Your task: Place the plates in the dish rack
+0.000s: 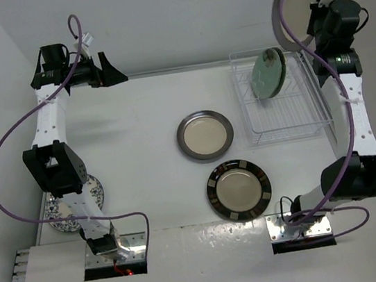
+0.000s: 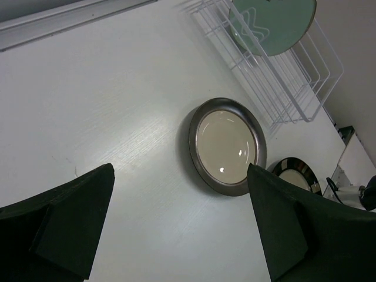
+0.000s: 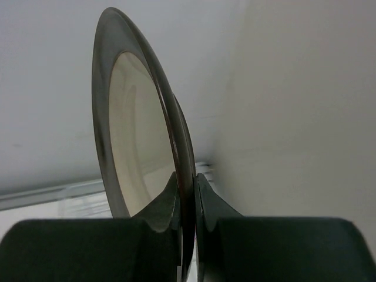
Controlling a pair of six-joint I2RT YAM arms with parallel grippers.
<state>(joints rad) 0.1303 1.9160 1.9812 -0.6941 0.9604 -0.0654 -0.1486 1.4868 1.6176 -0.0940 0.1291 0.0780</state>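
My right gripper [image 1: 317, 16] is shut on the rim of a cream plate with a dark-grey rim [image 1: 294, 7], held upright high above the dish rack [image 1: 282, 103]; the right wrist view shows the plate [image 3: 132, 135] edge-on between my fingers [image 3: 165, 205]. Mint-green plates [image 1: 267, 72] stand in the rack's far left slots. A second cream plate with a dark-grey rim [image 1: 205, 135] and a black-banded plate [image 1: 239, 189] lie flat mid-table. A blue-floral white plate [image 1: 69, 214] lies at the left, half hidden by my left arm. My left gripper [image 1: 110, 73] is open and empty at the far left.
The rack [image 2: 282, 88] shows at the top right of the left wrist view, with the cream plate [image 2: 226, 147] below it. A back wall runs behind the table. My right arm's base [image 1: 304, 219] sits near the black-banded plate.
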